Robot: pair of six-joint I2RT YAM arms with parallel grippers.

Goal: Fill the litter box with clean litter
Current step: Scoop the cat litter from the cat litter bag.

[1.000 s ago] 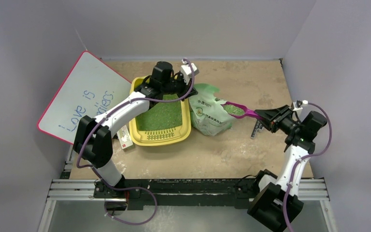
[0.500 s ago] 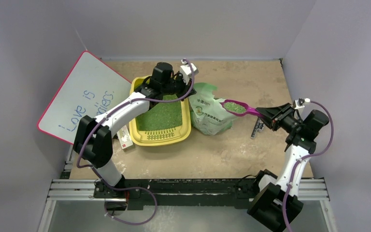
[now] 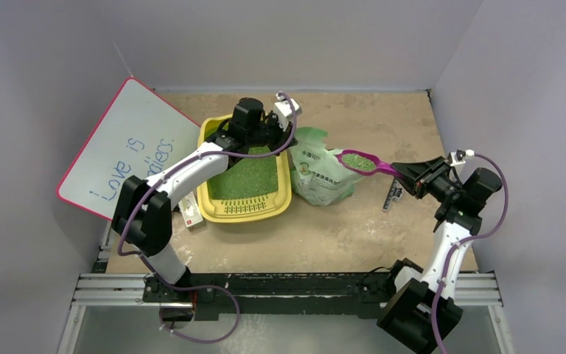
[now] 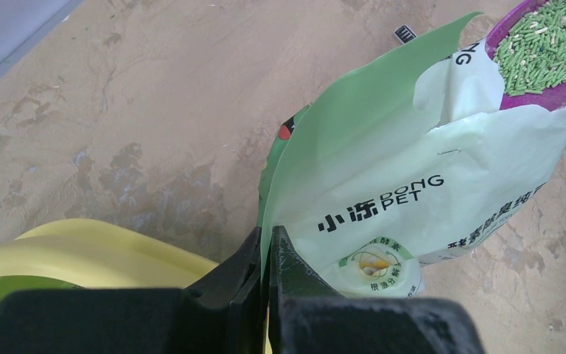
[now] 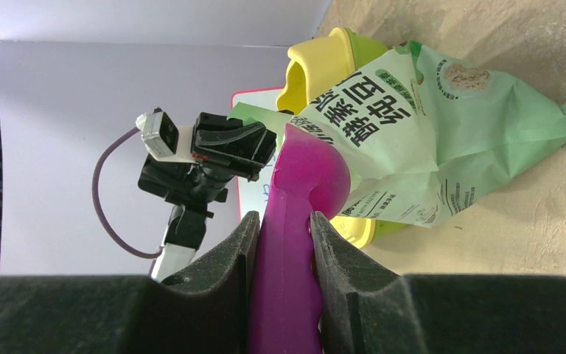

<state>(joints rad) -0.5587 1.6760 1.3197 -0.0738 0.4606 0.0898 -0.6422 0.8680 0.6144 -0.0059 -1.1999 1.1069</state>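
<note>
Left gripper (image 4: 267, 240) clamped on bag (image 4: 383, 184) rim, mouth held open | right gripper (image 5: 284, 221) closed on scoop (image 5: 295, 184), litter (image 4: 545, 44) held level.

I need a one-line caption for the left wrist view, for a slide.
Left tool pinches the litter bag's edge beside the yellow litter box; a purple scoop holds green litter.

Pale green printed bag (image 3: 323, 179) on the brown worktop (image 3: 368, 118), purple scoop (image 3: 374, 167) just above it, pink-edged white board (image 3: 129, 147) at left
</note>
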